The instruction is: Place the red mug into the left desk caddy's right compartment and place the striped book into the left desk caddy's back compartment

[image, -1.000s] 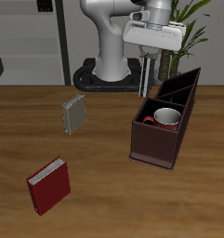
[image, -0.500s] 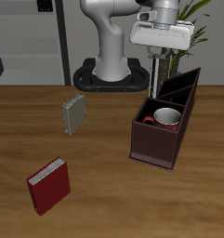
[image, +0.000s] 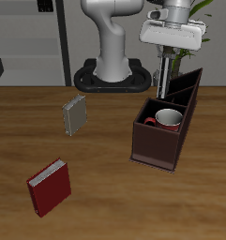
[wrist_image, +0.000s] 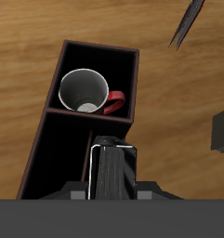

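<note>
My gripper hangs above the far end of the left desk caddy, shut on the striped book, which hangs on edge below the fingers. In the wrist view the striped book sits between my fingers, over the caddy's long sections. The red mug stands upright in the squarish right compartment, white inside showing, handle near a wall. The back compartment is partly hidden by the book.
A grey book stands on the table apart from the caddy, also seen in the wrist view as a grey book. A red book lies near the front edge. A plant rises behind the caddy.
My gripper has carried the striped book sideways and slightly up, from beside the caddy's far end to above it. The mug and other books have not moved.
</note>
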{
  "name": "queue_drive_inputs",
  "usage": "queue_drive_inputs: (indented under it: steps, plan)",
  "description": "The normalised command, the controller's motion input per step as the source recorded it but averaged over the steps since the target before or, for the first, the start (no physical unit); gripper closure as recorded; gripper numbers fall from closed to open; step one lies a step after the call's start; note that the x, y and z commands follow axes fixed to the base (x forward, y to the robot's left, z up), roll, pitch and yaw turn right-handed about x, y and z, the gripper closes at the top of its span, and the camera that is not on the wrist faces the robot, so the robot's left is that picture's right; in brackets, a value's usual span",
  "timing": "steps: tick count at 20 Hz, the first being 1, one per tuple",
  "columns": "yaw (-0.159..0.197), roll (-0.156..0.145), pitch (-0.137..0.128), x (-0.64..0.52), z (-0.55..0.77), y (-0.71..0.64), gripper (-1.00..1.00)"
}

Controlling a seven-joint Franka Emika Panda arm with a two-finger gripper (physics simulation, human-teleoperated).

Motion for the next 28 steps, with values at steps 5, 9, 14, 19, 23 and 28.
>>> queue_drive_inputs:
  steps: [5,9,14,19,23,28]
  plan:
    - [0.003,0.044,-0.025,-0.09,0.07,0.22,1.00]
    - [-0.005,0.030,-0.024,-0.01,0.08,0.15,1.00]
    - [-0.015,0.036,-0.016,0.04,0.04,0.16,1.00]
    - [-0.019,-0.001,-0.007,0.06,0.00,0.11,1.00]
    - [-0.035,-0.008,0.013,0.13,-0.05,0.05,1.00]
    - [-0.036,-0.024,0.007,0.20,-0.04,0.05,1.00]
